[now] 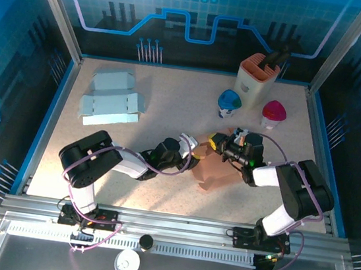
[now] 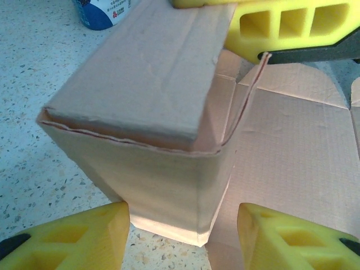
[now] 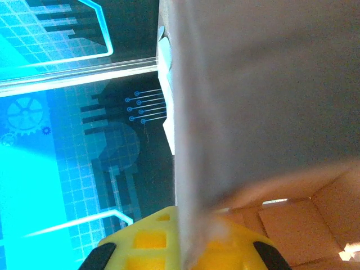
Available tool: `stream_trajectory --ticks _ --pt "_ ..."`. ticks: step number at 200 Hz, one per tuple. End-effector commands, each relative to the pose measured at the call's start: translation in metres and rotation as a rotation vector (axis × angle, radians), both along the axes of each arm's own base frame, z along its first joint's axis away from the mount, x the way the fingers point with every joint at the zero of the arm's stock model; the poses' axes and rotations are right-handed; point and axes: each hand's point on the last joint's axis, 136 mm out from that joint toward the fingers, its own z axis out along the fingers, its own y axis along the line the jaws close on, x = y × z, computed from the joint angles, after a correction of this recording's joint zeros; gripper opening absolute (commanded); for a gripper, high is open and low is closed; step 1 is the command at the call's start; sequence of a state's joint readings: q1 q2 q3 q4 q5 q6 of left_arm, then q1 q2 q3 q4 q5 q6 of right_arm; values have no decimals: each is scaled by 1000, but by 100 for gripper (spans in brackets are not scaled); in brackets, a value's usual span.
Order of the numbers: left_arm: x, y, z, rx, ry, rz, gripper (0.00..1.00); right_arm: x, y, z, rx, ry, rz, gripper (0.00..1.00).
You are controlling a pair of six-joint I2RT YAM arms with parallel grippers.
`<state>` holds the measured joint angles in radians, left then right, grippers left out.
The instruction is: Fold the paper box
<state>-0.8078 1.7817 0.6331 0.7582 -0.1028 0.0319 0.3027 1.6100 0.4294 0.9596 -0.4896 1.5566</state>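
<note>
Well, the brown corrugated-cardboard box (image 1: pixel 214 171) sits half-formed in the middle of the pale speckled worktop (image 1: pixel 171 107), between the two arms. The right tool (image 1: pixel 221 143) is closed tight on a thin card panel at the box's far side; in the right wrist view the panel's edge runs straight down into its yellow finger (image 3: pixel 140 242). The left tool (image 2: pixel 183 225) has its yellow fingers apart, one on each side of the box's near upright corner, and does not appear to be squeezing it.

The broad top flap (image 2: pixel 140 73) is folded over the body, its front edge lying along the front wall with a fine seam showing. At the right corner a thin side tab (image 2: pixel 247 95) curls outward, and a flat unfolded panel (image 2: pixel 298 152) lies beyond it.

The step in hand looks like squaring up and seating this flap. The right grip should serve as a firm anchor, since so light a box would likely slide. The left tool should come in low and square, pressing near the creases rather than mid-wall, so the card bends on its scores. The curled tab should be guided inside, not crushed.
</note>
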Motion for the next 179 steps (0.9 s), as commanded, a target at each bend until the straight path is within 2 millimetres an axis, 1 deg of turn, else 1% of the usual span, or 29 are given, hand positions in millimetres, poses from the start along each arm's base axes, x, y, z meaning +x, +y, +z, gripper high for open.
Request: stream_trajectory --ticks 1,5,15,49,77,101,141,179 --pt "10 -15 30 -83 -79 -3 58 -16 1 -30 -30 114 12 0" --pt "10 -16 30 -87 -80 -4 61 -16 0 -30 -31 114 11 0" --pt "9 -17 32 -96 -83 -10 62 -16 0 -30 -34 113 11 0" --pt "9 -19 32 -111 -84 -9 62 -15 1 -28 -32 111 13 0" --pt "14 -21 35 -122 -86 2 59 -16 1 -28 -31 112 15 0" --pt "16 -24 38 -147 -86 10 60 -17 0 -29 -30 112 12 0" --pt "18 -23 40 -182 -91 57 62 -16 0 -28 -16 108 2 0" --pt "21 -24 40 -172 -127 110 60 -18 2 -30 2 111 -7 0"
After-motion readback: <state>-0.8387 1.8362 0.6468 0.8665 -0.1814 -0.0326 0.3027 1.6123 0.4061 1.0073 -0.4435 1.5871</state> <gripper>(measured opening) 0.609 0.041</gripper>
